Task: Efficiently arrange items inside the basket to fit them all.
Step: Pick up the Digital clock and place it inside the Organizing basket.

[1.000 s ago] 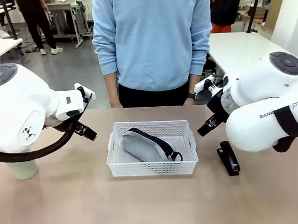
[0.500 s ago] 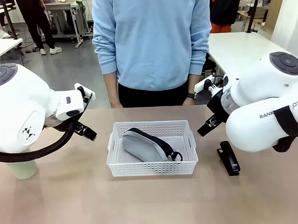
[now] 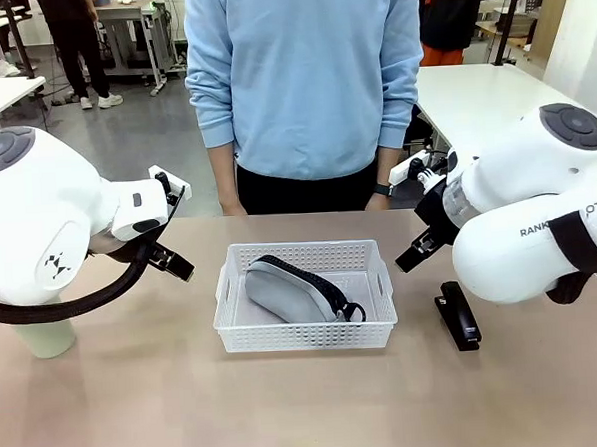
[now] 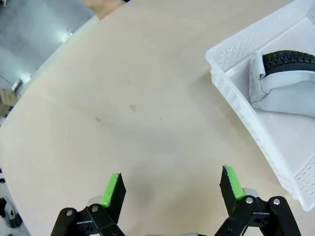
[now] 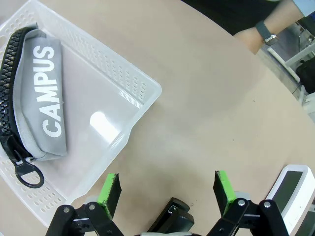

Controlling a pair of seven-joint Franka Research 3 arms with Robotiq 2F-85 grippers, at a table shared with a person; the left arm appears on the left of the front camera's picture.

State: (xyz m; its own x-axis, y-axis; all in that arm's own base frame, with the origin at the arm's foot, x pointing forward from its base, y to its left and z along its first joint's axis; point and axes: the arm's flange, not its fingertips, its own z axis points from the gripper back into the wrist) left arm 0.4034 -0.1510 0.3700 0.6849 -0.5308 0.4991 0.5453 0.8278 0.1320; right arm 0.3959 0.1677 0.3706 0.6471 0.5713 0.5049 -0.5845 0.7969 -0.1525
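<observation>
grey floor [image 3: 138, 127], white tables [image 3: 477, 99], beige tabletop [image 3: 288, 404]

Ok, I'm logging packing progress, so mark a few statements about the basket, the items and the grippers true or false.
The grey case lies inside the basket. True.
The black stapler is in the basket. False: it lies on the table, off the basket's right end.
The left gripper and right gripper are both open and empty. True.
The pale green cup stands in the basket. False: it stands on the table at the left, partly behind the left arm.
</observation>
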